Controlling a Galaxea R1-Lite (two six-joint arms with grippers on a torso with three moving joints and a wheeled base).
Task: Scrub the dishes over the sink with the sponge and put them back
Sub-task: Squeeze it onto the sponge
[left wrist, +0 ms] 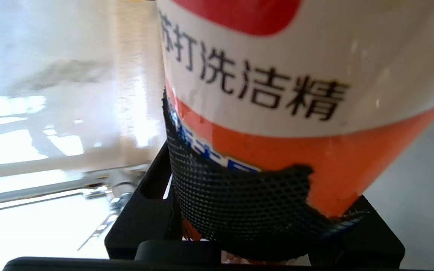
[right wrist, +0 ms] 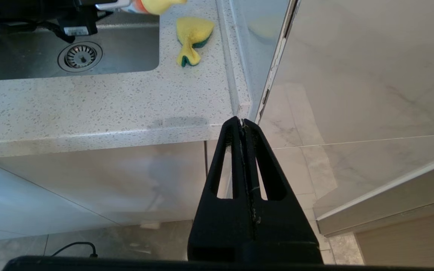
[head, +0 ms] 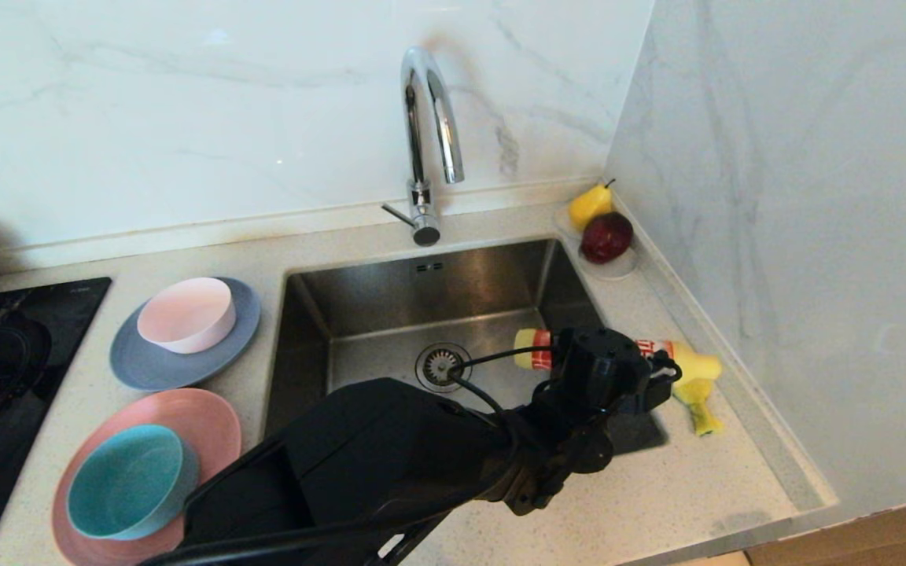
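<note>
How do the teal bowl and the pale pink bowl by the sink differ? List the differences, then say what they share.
The teal bowl sits on the large pink plate; the pale pink bowl sits on the grey-blue plate. The teal bowl is nearer the counter's front edge, the pale pink bowl nearer the wall. Both stand upright, left of the sink.

Left arm: extended forward across the body, wrist turned level.
Left pincer: clamped on a held item.
Right pincer: raised, fingers together.

Left claw holds a detergent bottle sideways above the sink.
</note>
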